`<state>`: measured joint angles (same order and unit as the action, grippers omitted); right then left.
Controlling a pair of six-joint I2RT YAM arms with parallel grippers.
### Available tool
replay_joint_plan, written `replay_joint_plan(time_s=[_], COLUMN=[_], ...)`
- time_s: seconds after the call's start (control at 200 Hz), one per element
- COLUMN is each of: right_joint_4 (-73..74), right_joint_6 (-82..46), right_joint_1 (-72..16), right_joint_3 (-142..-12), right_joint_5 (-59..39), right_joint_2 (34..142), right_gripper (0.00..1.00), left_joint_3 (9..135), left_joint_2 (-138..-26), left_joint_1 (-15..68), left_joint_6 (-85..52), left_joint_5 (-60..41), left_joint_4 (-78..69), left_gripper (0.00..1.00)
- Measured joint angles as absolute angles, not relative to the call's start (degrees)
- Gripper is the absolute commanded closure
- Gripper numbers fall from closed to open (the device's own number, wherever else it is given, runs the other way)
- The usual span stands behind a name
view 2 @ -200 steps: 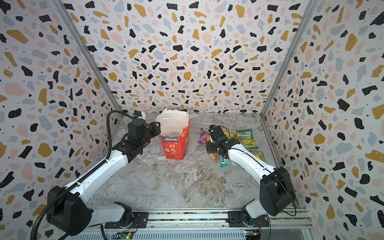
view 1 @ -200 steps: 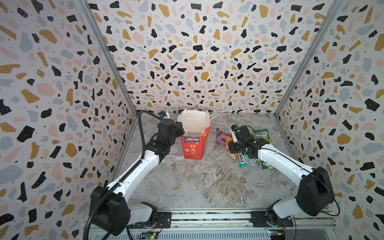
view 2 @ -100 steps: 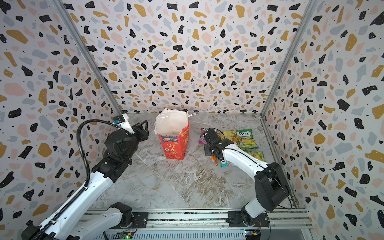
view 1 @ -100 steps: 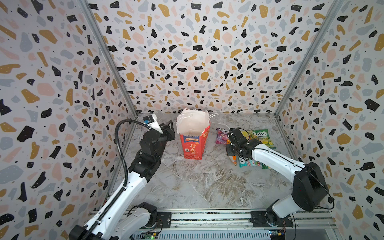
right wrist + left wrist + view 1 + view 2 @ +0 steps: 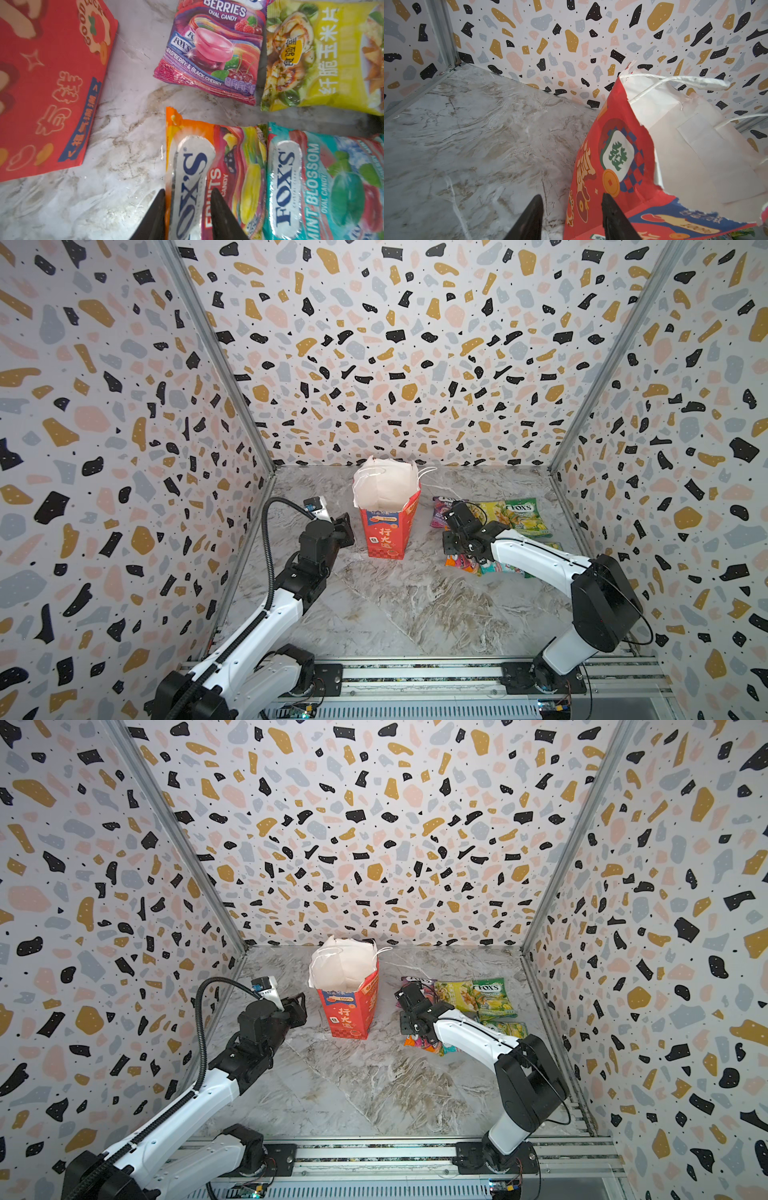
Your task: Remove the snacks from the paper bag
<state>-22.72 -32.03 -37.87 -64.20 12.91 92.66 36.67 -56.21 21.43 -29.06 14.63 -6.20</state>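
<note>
The red paper bag (image 5: 388, 526) stands upright at mid-table with its torn white mouth open; no packet shows inside it in either top view. My left gripper (image 5: 345, 526) hangs open just left of the bag, and in the left wrist view the bag's (image 5: 616, 166) printed red side lies beyond the fingertips (image 5: 536, 205). The snacks lie flat to the right of the bag: purple (image 5: 214, 47), yellow (image 5: 324, 56), orange (image 5: 209, 164), teal (image 5: 324, 182) and green (image 5: 525, 516). My right gripper (image 5: 188, 195) stands open over the orange packet (image 5: 419, 1045), fingers on either side of its white label.
Patterned walls close the marble table (image 5: 395, 605) on three sides. The packets lie close to the right wall (image 5: 665, 489). The bag's white cord handles (image 5: 428, 472) trail towards the right. A rail (image 5: 415, 672) runs along the front edge.
My left gripper opened wider and drew back to the left. My right gripper came down with the orange packet and its jaws opened.
</note>
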Motion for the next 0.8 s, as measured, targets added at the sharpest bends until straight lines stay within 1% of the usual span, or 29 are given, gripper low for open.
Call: replay_joint_plan(time_s=[0.13, 0.295, 0.41, 0.466, 0.531, 0.581, 0.696, 0.726, 0.801], right_joint_4=[-20.2, -18.2, -17.9, -17.1, -14.7, -13.0, -9.7, -8.8, -7.3], right_joint_6=[-32.6, -32.6, -31.7, -30.9, -29.6, -28.4, -26.5, -26.3, -25.8], right_joint_1=[-37.4, -35.8, -35.1, -35.0, -35.1, -35.3, -36.6, -37.1, -37.8], right_joint_3=[-64.2, -64.2, -64.2, -64.1, -62.8, -61.5, -60.8, -60.8, -60.5], right_joint_5=[12.6, 12.9, 12.7, 12.4, 10.5, 7.9, 2.1, 1.5, -0.6], right_joint_2=[93.5, 94.9, 95.3, 94.9, 93.3, 91.5, 89.3, 89.4, 90.6], right_gripper=[0.63, 0.57, 0.56, 0.54, 0.53, 0.57, 0.74, 0.8, 0.81], left_joint_3=[36.7, 36.7, 36.7, 36.6, 36.5, 36.2, 35.8, 35.7, 35.3], left_joint_2=[-57.3, -59.0, -58.6, -58.0, -56.9, -56.1, -55.5, -55.7, -56.0], left_joint_1=[21.4, 21.4, 21.4, 21.4, 21.4, 21.4, 21.4, 21.4, 21.4], left_joint_6=[-29.1, -28.8, -28.4, -28.1, -27.8, -27.8, -27.6, -27.6, -26.8], left_joint_5=[14.0, 13.9, 14.1, 14.5, 15.6, 16.3, 17.3, 17.6, 17.9], left_joint_4=[-7.7, -7.8, -7.8, -7.7, -7.9, -8.1, -8.6, -8.7, -9.4], left_gripper=[0.53, 0.52, 0.52, 0.52, 0.52, 0.52, 0.52, 0.47, 0.43])
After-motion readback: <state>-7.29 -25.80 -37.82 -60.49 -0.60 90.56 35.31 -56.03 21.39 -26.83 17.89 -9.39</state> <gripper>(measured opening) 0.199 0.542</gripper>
